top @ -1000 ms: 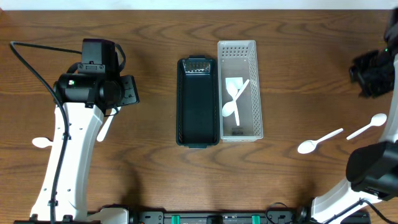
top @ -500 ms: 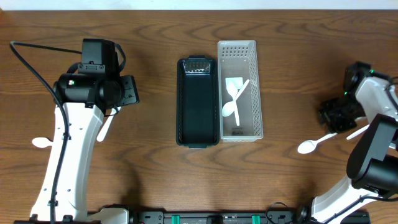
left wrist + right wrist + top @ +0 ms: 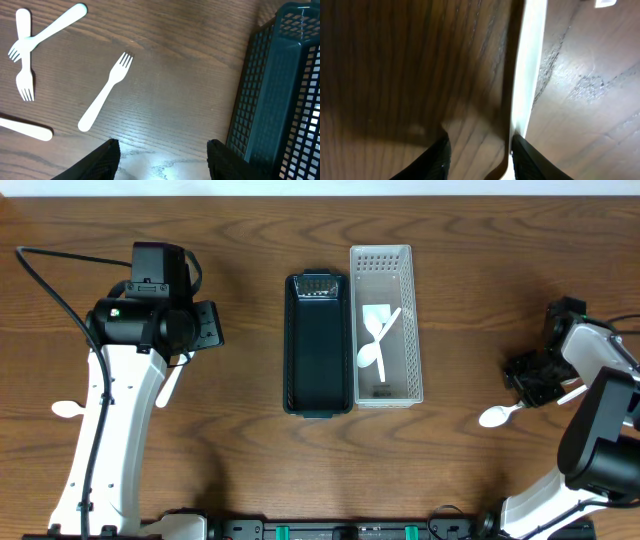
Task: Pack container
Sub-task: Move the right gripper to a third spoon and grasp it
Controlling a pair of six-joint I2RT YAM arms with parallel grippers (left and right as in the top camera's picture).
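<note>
Overhead: the white basket (image 3: pixel 414 330) holds white cutlery (image 3: pixel 369 358) beside the black basket (image 3: pixel 291 350); the right jaws sit low over a loose spoon (image 3: pixel 497 416) on the counter (image 3: pixel 480 260). Left wrist: the left jaws stand spread, gripping nothing — a fork (image 3: pixel 105 92) lies ahead. Right wrist: jaws parted, the spoon's handle (image 3: pixel 530 65) along one side — not clamped.

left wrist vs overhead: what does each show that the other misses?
Left wrist only: three white plastic forks seen whole on the wood, two of them crossed. Overhead only: the white perforated bin holding white plastic utensils, and the right pincer at a white plastic spoon. Both: the black mesh basket and the brown wooden table.
</note>
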